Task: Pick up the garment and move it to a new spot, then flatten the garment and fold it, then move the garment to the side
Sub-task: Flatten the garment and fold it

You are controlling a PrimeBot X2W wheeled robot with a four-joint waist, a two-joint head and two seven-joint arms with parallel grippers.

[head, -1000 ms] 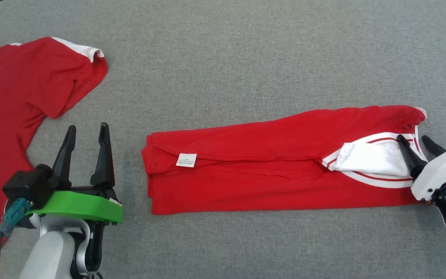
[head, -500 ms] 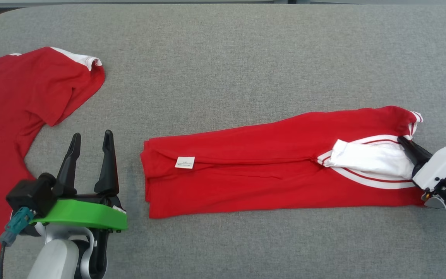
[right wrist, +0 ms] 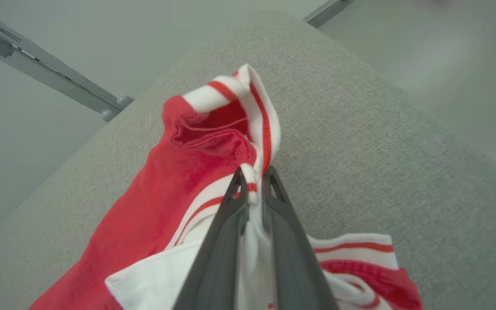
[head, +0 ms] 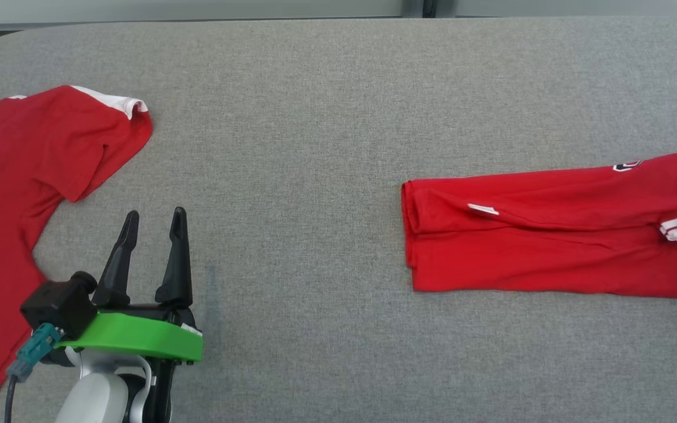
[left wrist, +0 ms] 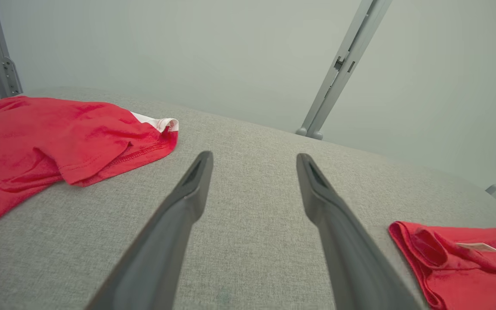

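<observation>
Lying folded long, red jersey (head: pixel 550 247), striped trim (right wrist: pixel 269 129) pinched in right hand (right wrist: pixel 254 174); left hand (head: pixel 155 212) agape nr 2nd red shirt (head: pixel 21 176).

Bright, flat, even light across the grey table (head: pixel 327 117) in the head view, no glare, hardly a shadow. The garment (head: pixel 550 247) reads clean red, sharp. In the wrist views the table's far edge bows, wide-angle stretch, and on the right gripper (right wrist: pixel 254 174) the fingers (right wrist: pixel 218 258) go soft toward six o'clock.

Wide-spread left gripper (left wrist: pixel 254 157) over grey table (left wrist: pixel 248 241)
</observation>
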